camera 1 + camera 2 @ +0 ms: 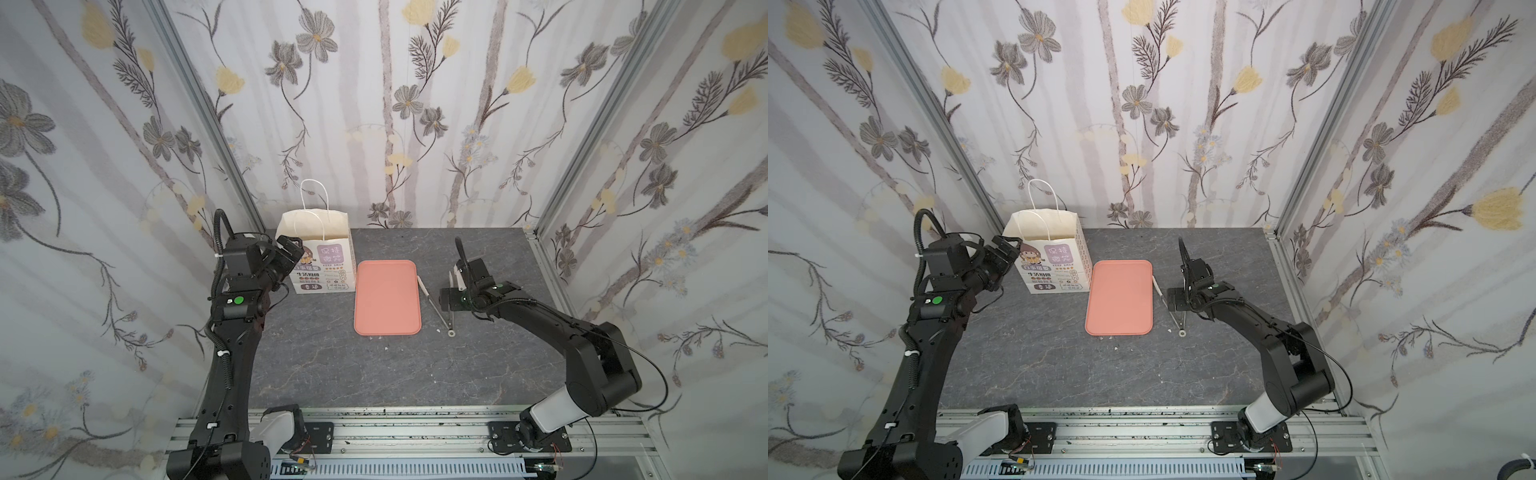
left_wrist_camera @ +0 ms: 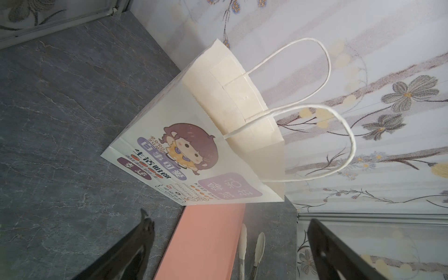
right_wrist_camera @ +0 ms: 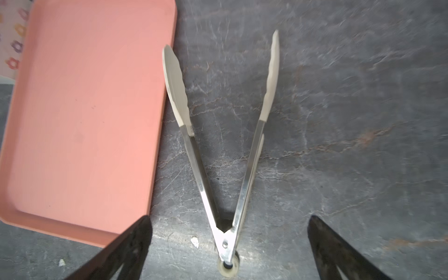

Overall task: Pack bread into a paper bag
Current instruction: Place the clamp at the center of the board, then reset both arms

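The white paper bag (image 1: 324,266) (image 1: 1054,262) stands upright and open-mouthed at the back left of the table, its cartoon girl print facing forward (image 2: 194,145). The bread is out of view everywhere; only the upper inner walls of the bag show. My left gripper (image 1: 291,249) (image 2: 230,221) hangs just left of the bag's front face, open and holding nothing. My right gripper (image 1: 448,300) (image 3: 230,219) points down over the hinge end of the metal tongs (image 3: 208,169), open, its fingers on either side of the hinge and apart from it.
A pink tray (image 1: 386,297) (image 3: 84,121) lies in the middle, just right of the bag. The tongs (image 1: 434,305) rest splayed in a V along its right edge. Small crumbs (image 3: 194,242) dot the grey table. Floral walls close in on three sides.
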### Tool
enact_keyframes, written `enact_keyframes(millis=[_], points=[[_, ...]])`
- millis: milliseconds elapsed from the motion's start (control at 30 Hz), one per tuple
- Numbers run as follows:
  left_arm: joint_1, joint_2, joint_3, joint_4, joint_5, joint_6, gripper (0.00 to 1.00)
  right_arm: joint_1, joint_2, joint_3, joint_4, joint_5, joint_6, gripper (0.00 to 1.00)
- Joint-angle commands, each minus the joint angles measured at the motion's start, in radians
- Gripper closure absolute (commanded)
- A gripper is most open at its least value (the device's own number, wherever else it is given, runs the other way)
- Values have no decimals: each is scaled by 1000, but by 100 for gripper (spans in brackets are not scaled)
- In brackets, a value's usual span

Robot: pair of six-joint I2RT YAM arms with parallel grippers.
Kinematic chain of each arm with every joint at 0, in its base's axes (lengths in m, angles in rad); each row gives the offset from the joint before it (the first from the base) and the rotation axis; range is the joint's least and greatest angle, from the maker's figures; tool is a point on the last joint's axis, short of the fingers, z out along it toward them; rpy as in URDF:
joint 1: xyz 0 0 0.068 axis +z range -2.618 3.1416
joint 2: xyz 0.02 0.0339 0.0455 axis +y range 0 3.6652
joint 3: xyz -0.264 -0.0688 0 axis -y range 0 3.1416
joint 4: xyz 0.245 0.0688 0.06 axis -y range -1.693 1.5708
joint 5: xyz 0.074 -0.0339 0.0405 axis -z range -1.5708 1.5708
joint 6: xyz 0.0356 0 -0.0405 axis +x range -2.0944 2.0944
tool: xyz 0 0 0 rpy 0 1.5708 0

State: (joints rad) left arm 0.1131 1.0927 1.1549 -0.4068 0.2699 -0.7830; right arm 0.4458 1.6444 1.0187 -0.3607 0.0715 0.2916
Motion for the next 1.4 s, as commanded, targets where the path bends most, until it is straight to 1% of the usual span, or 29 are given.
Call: enact_keyframes(millis=[0, 100, 167, 233, 333, 400, 433, 500, 533, 600, 633, 667, 700, 733, 800, 833, 900, 1000, 1033, 1133, 1367], points=[[1, -19, -4, -1, -44, 49, 0, -34, -145, -30, 66, 90, -71, 0], [1, -34, -18, -5, -54, 101, 0, -87, -279, -69, 87, 122, -136, 0], [2, -42, -29, -40, -96, 119, 0, -128, -335, -78, 86, 129, -159, 0], [0, -45, -51, -79, -154, 134, 0, -175, -376, -124, 83, 149, -167, 0], [-5, -71, -128, -45, -164, 215, 0, -250, -429, -176, 93, 149, -144, 0], [-25, -123, -223, 67, -163, 296, 0, -282, -494, -237, 144, 144, -135, 0], [-36, -157, -290, 148, -144, 351, 0, -292, -531, -275, 177, 154, -127, 0], [-55, -225, -407, 305, -145, 428, 0, -316, -584, -336, 238, 149, -115, 0], [-69, -259, -475, 401, -142, 496, 0, -326, -601, -363, 263, 148, -108, 0], [-79, -317, -625, 618, -84, 636, 0, -337, -619, -402, 296, 155, -110, 0], [-82, -344, -710, 736, -93, 633, 0, -340, -622, -417, 312, 153, -122, 0], [-83, -361, -765, 809, -132, 594, 0, -344, -619, -426, 322, 153, -130, 0], [-83, -378, -814, 854, -165, 566, 0, -350, -612, -436, 335, 152, -138, 0], [-82, -388, -831, 841, -165, 577, 0, -358, -599, -446, 349, 132, -156, 0], [-85, -388, -826, 757, -164, 626, 0, -371, -567, -458, 376, 102, -181, 0], [-87, -384, -832, 742, -175, 647, 0, -376, -547, -465, 395, 102, -183, 0], [-90, -374, -866, 782, -186, 686, 0, -384, -513, -491, 456, 104, -190, 0], [-91, -341, -899, 845, -244, 695, 0, -397, -469, -552, 620, 76, -211, 0], [-92, -317, -899, 868, -247, 707, 0, -399, -460, -578, 682, 82, -211, 0], [-96, -215, -917, 983, -240, 729, 0, -411, -442, -621, 808, 112, -217, 0], [-111, 71, -962, 1277, -259, 743, 0, -456, -310, -561, 867, 45, -233, 0]])
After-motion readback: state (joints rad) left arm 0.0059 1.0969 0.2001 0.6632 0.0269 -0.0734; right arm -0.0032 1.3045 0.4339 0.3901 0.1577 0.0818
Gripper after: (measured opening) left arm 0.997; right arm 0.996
